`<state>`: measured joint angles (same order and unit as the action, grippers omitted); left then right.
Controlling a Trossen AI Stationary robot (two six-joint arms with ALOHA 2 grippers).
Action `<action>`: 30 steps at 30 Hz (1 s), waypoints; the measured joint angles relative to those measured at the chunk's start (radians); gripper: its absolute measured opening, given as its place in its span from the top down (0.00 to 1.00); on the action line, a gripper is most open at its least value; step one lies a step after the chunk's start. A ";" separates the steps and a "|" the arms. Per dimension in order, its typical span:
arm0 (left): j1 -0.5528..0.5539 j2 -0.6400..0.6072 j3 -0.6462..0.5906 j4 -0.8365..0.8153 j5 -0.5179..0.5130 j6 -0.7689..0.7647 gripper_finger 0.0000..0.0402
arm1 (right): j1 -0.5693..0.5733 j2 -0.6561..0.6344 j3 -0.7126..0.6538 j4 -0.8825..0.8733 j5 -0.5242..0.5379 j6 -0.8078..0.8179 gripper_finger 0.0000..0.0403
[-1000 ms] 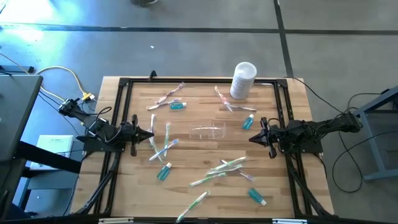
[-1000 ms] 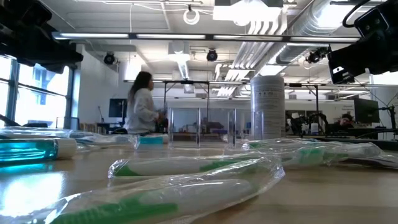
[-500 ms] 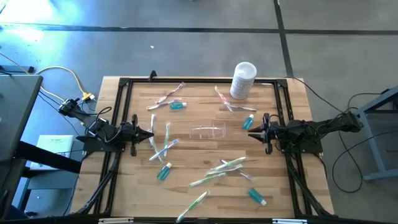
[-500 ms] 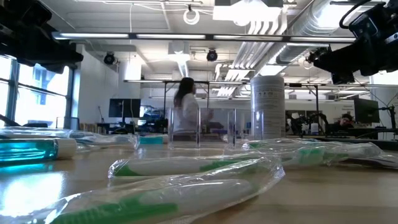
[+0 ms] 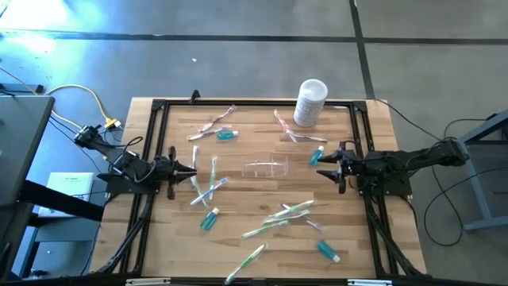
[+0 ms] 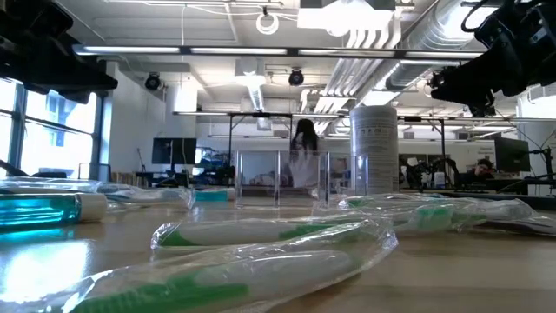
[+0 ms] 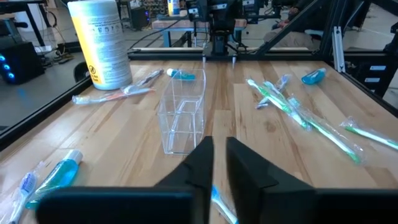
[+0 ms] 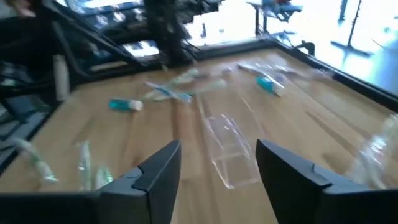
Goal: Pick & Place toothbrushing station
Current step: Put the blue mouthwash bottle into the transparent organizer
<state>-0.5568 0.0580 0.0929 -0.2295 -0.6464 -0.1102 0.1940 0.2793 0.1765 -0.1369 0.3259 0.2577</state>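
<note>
- The toothbrushing station's small clear plastic cup lies on its side at the middle of the wooden tabletop, between my two arms.
- My left end effector waits at the left edge, fingers pressed nearly together.
- Slim wrapped toothbrushes lie just beside it; a small teal tube with a white cap is nearer the front.
- More pale green toothbrushes are scattered right of centre.
- A tall white cylindrical canister stands at the far edge.
- My right end effector hovers near the cup's right end, fingers spread.
</note>
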 joint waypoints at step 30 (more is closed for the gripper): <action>0.000 0.033 0.000 0.001 0.000 0.001 0.61 | -0.311 0.451 0.323 -0.586 0.120 0.815 0.51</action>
<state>-0.5568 0.0906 0.0929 -0.2282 -0.6467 -0.1097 -0.1175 0.7304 0.4992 -0.7231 0.4457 1.0730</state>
